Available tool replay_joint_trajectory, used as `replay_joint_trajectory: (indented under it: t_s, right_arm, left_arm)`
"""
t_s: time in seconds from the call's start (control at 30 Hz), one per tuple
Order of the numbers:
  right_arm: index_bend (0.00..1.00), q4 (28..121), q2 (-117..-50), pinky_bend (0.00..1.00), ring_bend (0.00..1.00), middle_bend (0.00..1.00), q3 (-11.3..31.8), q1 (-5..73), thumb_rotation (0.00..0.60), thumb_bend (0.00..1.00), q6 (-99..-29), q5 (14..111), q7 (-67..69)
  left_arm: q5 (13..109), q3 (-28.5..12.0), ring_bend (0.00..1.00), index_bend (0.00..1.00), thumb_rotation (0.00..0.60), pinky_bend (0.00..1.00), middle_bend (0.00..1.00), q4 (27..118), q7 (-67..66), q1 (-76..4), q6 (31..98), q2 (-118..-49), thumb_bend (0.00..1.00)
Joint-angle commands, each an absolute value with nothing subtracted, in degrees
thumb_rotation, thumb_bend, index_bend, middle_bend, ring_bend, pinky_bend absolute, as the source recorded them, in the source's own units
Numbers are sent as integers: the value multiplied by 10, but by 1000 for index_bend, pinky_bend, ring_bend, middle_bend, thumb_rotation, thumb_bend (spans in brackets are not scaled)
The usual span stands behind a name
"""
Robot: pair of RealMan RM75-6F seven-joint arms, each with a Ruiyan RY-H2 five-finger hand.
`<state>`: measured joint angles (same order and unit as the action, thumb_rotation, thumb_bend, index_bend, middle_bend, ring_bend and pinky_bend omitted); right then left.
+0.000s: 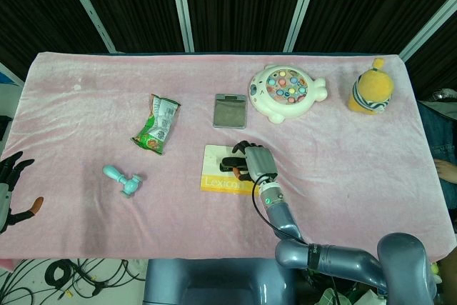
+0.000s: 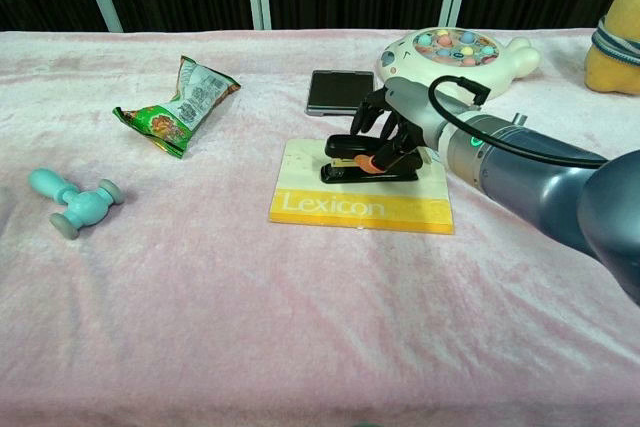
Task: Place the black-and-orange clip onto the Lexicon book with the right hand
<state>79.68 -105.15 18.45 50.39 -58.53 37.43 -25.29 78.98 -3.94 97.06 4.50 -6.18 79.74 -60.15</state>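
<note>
The Lexicon book (image 2: 300, 169), white with a yellow title band, lies mid-table; in the head view the Lexicon book (image 1: 214, 178) sits just ahead of my right arm. The black-and-orange clip (image 2: 347, 161) lies flat on the book's white part. My right hand (image 2: 400, 127) is curled over the clip's right end and is letting go of it. From the head view the clip (image 1: 230, 163) pokes out left of the right hand (image 1: 255, 164). My left hand (image 1: 10, 185) hangs off the table's left edge, fingers spread and holding nothing.
On the pink cloth (image 1: 357, 162) are a green snack packet (image 1: 157, 125), a teal toy (image 1: 123, 180), a small grey device (image 1: 230, 110) just behind the book, a white fish-shaped toy (image 1: 285, 93) and a yellow plush (image 1: 371, 87) at the far right.
</note>
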Motion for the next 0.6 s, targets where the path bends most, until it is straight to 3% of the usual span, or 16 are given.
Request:
replay_joint_trajectory:
  t_s: [0.03,0.23,0.37,0.6]
  right_arm:
    - [199,807,-1048,174,128,85,182,505,600,237,-587,356,-274]
    - [64,839,-1035,134,47,0,190,505,600,225,-597,349,-282]
    - [47,884,-1006,122,37,0,195,490,600,224,-625,376,-273]
    - [41,1013,-883,122,40,0,172,430,600,224,-681,410,-285]
  left_arm:
    - [789,-39,0,158,600,142,31,971,45,-61,798,-601,314]
    - [789,-39,0,157,600,142,30,971,44,-61,798,-601,315]
    - [787,-40,0,157,600,142,30,971,44,-61,798,-601,315]
    - [790,-40,0,155,600,142,30,971,43,-60,802,-602,315]
